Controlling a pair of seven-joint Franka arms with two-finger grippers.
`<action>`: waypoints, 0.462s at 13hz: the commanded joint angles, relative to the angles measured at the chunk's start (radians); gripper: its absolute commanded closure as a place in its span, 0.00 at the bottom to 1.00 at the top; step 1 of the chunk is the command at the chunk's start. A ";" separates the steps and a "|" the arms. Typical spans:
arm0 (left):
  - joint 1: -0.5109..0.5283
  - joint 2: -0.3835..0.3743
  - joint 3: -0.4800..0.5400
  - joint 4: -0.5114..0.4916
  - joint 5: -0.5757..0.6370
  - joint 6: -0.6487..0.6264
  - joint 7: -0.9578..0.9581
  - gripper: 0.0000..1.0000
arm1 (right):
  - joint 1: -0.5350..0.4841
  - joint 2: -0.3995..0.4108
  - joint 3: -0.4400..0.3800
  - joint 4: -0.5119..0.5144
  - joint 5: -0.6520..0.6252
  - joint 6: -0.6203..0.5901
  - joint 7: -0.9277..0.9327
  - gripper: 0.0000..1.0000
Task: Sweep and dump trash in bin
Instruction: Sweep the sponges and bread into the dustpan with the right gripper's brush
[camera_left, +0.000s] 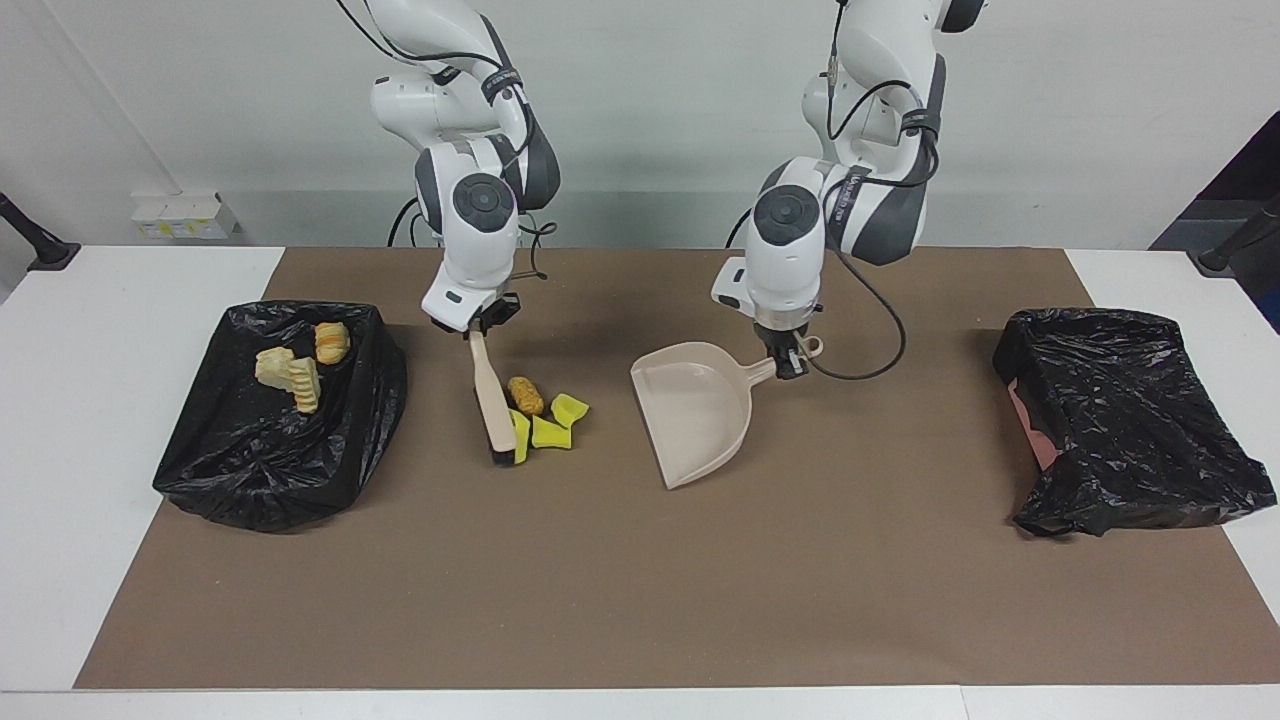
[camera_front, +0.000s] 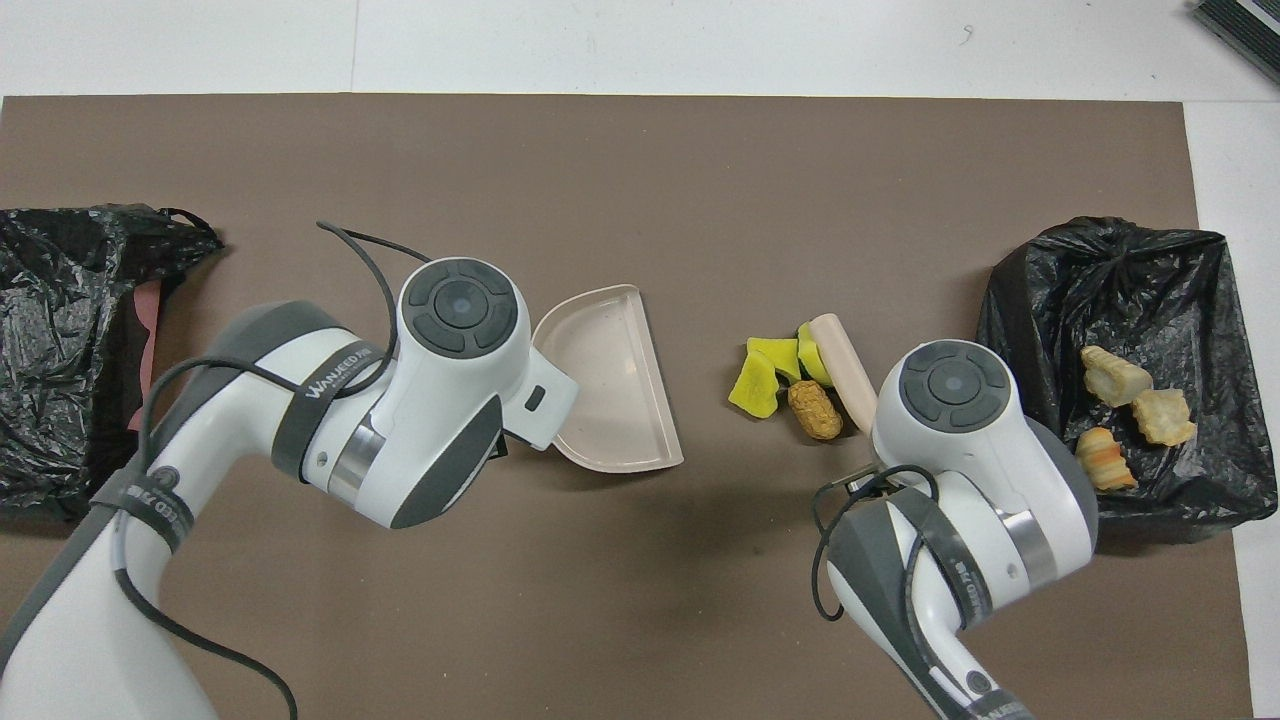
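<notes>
The loose trash lies mid-mat: three yellow sponge pieces (camera_left: 548, 425) (camera_front: 762, 372) and an orange-brown nugget (camera_left: 525, 396) (camera_front: 816, 410). My right gripper (camera_left: 478, 328) is shut on a beige brush (camera_left: 490, 392) (camera_front: 842, 357). Its bristles touch the pile on the side toward the right arm's end. My left gripper (camera_left: 790, 362) is shut on the handle of the beige dustpan (camera_left: 695, 415) (camera_front: 612, 385). The pan's mouth faces the pile across a gap. Three pale bread-like chunks (camera_left: 292, 372) (camera_front: 1128, 410) lie in the black-bagged bin (camera_left: 250, 480) (camera_front: 1050, 300) at the right arm's end. In the overhead view both wrists hide the fingers.
A second black-bagged bin (camera_left: 1130, 430) (camera_front: 60, 350) sits at the left arm's end of the table. A brown mat (camera_left: 640, 600) covers most of the white table, with open mat farther from the robots than the pile.
</notes>
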 joint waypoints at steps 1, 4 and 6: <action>-0.065 -0.050 0.014 -0.088 0.018 0.093 0.007 1.00 | 0.013 0.010 0.007 -0.009 0.081 0.024 -0.004 1.00; -0.085 -0.063 0.013 -0.119 0.017 0.111 0.002 1.00 | 0.088 0.025 0.006 -0.001 0.242 0.044 -0.013 1.00; -0.089 -0.072 0.010 -0.141 0.014 0.125 -0.052 1.00 | 0.135 0.052 0.006 0.008 0.362 0.086 -0.008 1.00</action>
